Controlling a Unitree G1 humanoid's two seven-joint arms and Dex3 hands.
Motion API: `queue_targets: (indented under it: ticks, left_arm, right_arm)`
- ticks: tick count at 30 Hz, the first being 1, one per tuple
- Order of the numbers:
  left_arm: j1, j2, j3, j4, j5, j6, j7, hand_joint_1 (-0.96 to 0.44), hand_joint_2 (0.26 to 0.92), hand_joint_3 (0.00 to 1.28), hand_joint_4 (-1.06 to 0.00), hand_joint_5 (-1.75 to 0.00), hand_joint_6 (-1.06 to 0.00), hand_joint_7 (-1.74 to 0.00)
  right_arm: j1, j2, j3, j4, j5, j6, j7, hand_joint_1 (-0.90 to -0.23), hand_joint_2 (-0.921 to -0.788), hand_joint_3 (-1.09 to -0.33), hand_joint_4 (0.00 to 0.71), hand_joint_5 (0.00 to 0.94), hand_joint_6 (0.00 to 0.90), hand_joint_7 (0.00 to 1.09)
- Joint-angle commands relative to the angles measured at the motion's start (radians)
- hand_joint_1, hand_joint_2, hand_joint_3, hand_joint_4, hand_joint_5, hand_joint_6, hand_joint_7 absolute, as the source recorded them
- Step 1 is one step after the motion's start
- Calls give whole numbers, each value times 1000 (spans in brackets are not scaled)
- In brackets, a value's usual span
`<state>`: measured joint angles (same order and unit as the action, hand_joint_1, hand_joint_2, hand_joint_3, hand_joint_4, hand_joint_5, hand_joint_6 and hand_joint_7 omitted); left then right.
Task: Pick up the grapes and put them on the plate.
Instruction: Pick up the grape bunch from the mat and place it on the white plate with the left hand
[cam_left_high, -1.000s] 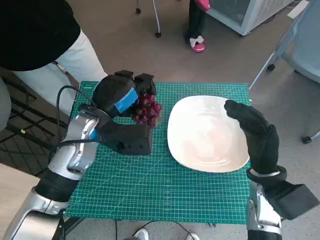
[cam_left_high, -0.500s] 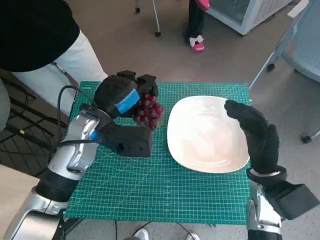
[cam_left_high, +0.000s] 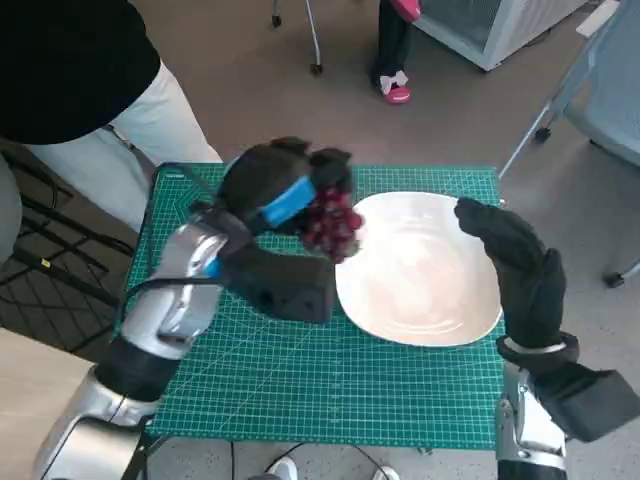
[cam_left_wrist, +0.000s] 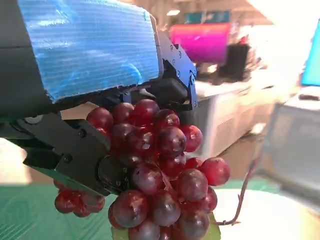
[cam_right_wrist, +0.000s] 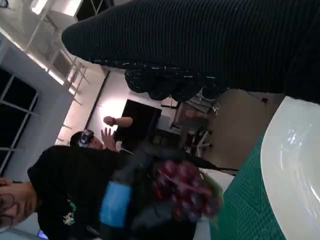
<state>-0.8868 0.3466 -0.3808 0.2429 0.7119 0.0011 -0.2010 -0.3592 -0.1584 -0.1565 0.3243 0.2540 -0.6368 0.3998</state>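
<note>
Left hand has the grapes clutched in its black fingers, the red bunch hanging in the air right at the plate's back-left rim, clear of the green mat on the surface. Over at the plate's right side, the gloved right hand rests along the rim, fingers loosely spread, holding nothing.

No text, label, brand or number can be read in these pictures. The green mat on the table shows only a printed grid of lines, without legible figures.
</note>
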Motion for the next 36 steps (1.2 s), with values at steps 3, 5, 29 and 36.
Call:
queue_targets:
  ticks: [3, 5, 29, 36]
  left_arm:
    - [-129, -74, -41, 113, 3, -58, 22, 2, 921, 143, -604, -1243, -543, -1255]
    - [-158, -95, -52, 165, 4, -80, 38, 2, 921, 133, -623, -1236, -546, -1240]
    - [-346, -257, -129, 609, -6, -216, 119, 3, 921, 175, -543, -1382, -543, -1187]
    - [-374, -281, -130, 690, -19, -236, 114, 3, 921, 171, -563, -1304, -524, -1264]
  right_arm:
    - [39, -11, -11, -11, 3, 1, -4, -608, -921, -867, 433, 5, 77, 435]
    - [46, -11, -15, -17, 0, -4, -9, -607, -921, -865, 434, 6, 78, 433]
    - [122, -3, -58, -64, -61, -52, -124, -606, -921, -842, 447, 3, 170, 289]
    - [142, 3, -58, -87, -81, -49, -160, -607, -921, -840, 447, 2, 176, 276]
